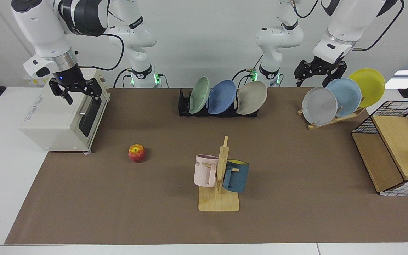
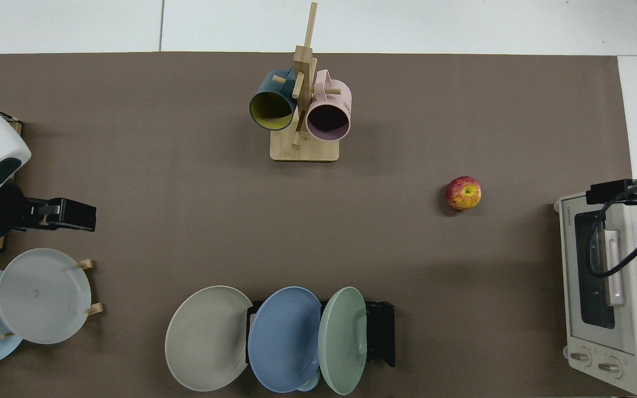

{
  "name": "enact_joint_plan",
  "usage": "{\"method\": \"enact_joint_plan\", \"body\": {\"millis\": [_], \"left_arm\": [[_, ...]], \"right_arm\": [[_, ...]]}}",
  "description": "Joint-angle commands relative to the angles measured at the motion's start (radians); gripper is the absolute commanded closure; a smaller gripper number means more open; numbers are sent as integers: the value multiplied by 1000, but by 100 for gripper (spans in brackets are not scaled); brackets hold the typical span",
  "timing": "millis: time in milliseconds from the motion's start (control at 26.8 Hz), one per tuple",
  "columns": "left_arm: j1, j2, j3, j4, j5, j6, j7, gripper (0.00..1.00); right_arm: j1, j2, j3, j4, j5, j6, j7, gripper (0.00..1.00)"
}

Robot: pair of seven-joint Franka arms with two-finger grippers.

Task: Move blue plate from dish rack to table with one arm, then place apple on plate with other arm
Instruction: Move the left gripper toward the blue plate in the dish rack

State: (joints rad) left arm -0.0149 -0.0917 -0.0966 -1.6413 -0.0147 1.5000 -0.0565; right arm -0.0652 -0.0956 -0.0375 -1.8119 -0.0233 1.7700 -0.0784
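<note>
Nearest the camera in the facing view stands a wooden mug stand (image 1: 219,184), with a pink mug (image 1: 205,170) and a dark blue mug (image 1: 237,176) hung on it.

Up at 10 o'clock of that view, the right claw (image 1: 78,92) hangs with its fingers spread over the top front edge of a white toaster oven (image 1: 64,117), holding nothing. From it, at about 4 o'clock, the apple (image 1: 137,153) lies alone on the brown mat of the tabletop (image 1: 296,212), well apart from the oven and from the stand.

At 2 o'clock the left claw (image 1: 317,76) hangs open and empty just above a light wooden plate rack (image 1: 335,118), close over the grey plate (image 1: 319,106) and pale blue plate (image 1: 344,96); a yellow plate (image 1: 368,86) leans behind them. A wire and wood basket (image 1: 395,156) sits at the 3 o'clock edge.

At 12 o'clock of the mat, between the claws, the black dish rack (image 1: 184,106) holds three leaning plates: the blue plate (image 1: 221,96) in the middle slot, a green plate (image 1: 199,94) on one side and a beige plate (image 1: 251,97) on the other.
</note>
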Motion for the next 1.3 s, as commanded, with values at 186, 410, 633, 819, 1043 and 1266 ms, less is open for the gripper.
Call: {"method": "enact_joint_plan", "body": {"millis": [186,410,633,819,1043,1266], "left_arm": [[4,4,3,17,4,-12,14,0],[-4,3,-3,15,5,-21,-2,0],[-8,0,-9,6,7,-11,0,0],[-8,-8,-25,-3,7,-21,-2,0],[-54,-94,-58,-156,4,-3,-14,0],[-151,-164,-110,-334,-8,103,-135,0]], "right_arm": [[10,-29,16,2,9,-90,12,0],[7,-29,13,3,-1,-89,16,0],[5,-27,7,2,-9,-75,20,0],[11,-27,10,2,-9,-60,20,0],[21,-27,11,2,-9,-58,20,0],[21,-26,11,2,-9,-52,16,0]]}}
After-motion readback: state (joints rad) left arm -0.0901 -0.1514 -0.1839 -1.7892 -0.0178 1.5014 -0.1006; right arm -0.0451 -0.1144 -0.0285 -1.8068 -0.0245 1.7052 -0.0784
